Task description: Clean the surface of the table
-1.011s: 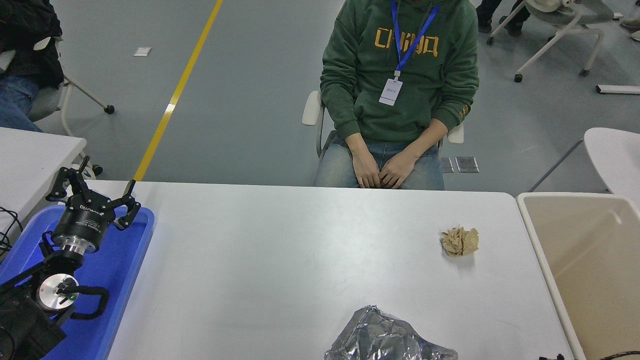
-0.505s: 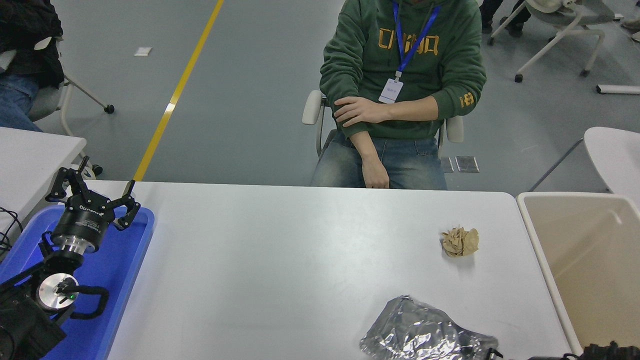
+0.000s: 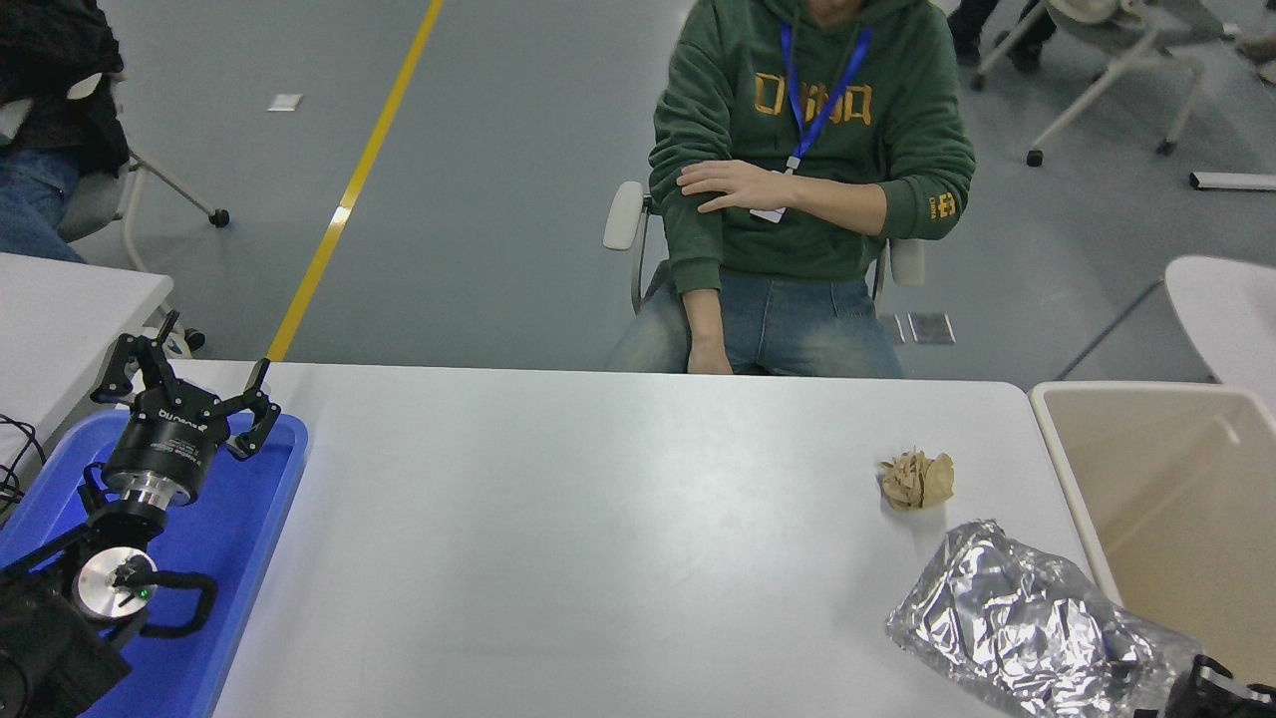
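Head view: my right gripper (image 3: 1191,681) grips foil bag (image 3: 1017,618), I think; carry fully over bin (image 3: 1176,499) b4 release.

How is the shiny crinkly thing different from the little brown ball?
The foil bag is silver, shiny and much bigger; the paper ball is brown, dull and small. The bag is at the right gripper, by the bin; the ball lies alone on the table. Both are crumpled.

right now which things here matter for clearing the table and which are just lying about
Belong to the job:
table surface
silver foil bag, at the right gripper
crumpled brown paper ball
beige bin

Just there:
blue tray
parked left gripper
seated person
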Controlling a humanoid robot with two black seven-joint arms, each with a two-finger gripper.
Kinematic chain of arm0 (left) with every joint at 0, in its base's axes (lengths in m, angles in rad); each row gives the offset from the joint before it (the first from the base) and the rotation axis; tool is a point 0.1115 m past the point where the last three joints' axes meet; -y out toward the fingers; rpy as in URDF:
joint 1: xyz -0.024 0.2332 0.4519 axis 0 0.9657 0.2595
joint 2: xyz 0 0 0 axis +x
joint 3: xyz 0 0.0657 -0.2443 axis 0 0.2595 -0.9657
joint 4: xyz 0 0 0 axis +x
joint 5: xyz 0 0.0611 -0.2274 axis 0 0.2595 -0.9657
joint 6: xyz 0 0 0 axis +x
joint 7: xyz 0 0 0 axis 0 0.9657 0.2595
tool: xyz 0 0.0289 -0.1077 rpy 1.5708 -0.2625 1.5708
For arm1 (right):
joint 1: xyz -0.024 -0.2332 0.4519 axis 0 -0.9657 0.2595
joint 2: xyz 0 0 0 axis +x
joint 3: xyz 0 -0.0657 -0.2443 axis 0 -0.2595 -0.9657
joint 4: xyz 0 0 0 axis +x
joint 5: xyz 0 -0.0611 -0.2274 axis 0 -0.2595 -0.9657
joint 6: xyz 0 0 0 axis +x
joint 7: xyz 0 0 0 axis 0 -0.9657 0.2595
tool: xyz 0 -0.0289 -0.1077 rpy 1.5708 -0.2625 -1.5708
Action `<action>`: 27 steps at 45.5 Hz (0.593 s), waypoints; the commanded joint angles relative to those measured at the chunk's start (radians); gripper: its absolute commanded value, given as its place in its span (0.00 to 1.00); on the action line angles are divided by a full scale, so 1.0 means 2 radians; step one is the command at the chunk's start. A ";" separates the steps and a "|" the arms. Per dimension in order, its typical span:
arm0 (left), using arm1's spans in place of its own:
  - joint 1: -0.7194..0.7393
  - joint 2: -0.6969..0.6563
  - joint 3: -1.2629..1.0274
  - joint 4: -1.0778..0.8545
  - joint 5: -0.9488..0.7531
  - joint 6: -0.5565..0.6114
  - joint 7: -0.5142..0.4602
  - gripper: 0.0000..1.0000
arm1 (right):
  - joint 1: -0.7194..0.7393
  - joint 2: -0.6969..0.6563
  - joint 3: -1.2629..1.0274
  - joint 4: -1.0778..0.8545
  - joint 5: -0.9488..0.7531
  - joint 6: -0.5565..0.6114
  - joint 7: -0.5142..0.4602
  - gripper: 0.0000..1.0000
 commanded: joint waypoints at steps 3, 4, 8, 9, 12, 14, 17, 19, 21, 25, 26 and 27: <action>0.000 -0.001 0.000 0.000 0.000 0.000 0.000 1.00 | 0.006 -0.066 0.117 -0.018 -0.005 0.151 0.000 0.00; 0.000 0.000 -0.001 0.000 0.000 0.000 0.000 1.00 | 0.006 -0.066 0.123 -0.020 -0.005 0.157 0.000 0.00; 0.000 0.000 -0.001 0.000 0.000 0.000 0.000 1.00 | 0.006 -0.066 0.153 -0.023 -0.005 0.175 0.000 0.00; 0.000 -0.001 -0.001 0.000 0.000 0.000 0.000 1.00 | 0.006 -0.066 0.159 -0.024 -0.005 0.175 0.000 0.00; 0.000 -0.001 -0.001 0.000 0.000 0.000 0.000 1.00 | 0.006 -0.066 0.180 -0.026 -0.005 0.175 0.000 0.00; 0.000 -0.001 0.000 0.000 0.000 0.000 0.000 1.00 | 0.006 -0.066 0.190 -0.027 -0.005 0.175 0.000 0.00; 0.000 0.000 0.000 0.000 0.000 0.000 0.000 1.00 | 0.006 -0.066 0.198 -0.032 -0.005 0.175 0.000 0.00; 0.000 0.000 -0.001 0.000 0.000 0.000 0.000 1.00 | 0.006 -0.066 0.199 -0.034 -0.005 0.175 0.000 0.00; 0.000 0.000 0.000 0.000 0.000 0.000 0.000 1.00 | 0.005 -0.066 0.199 -0.036 -0.005 0.175 0.000 0.00; 0.000 0.000 -0.001 0.000 0.000 0.000 0.000 1.00 | 0.002 -0.066 0.198 -0.044 -0.005 0.175 -0.001 0.00; 0.000 -0.001 -0.001 0.000 0.000 0.000 0.000 1.00 | 0.000 -0.066 0.199 -0.049 -0.005 0.175 -0.002 0.00; 0.000 0.000 0.000 0.000 0.000 0.000 0.000 1.00 | 0.000 -0.066 0.199 -0.055 -0.006 0.175 -0.003 0.00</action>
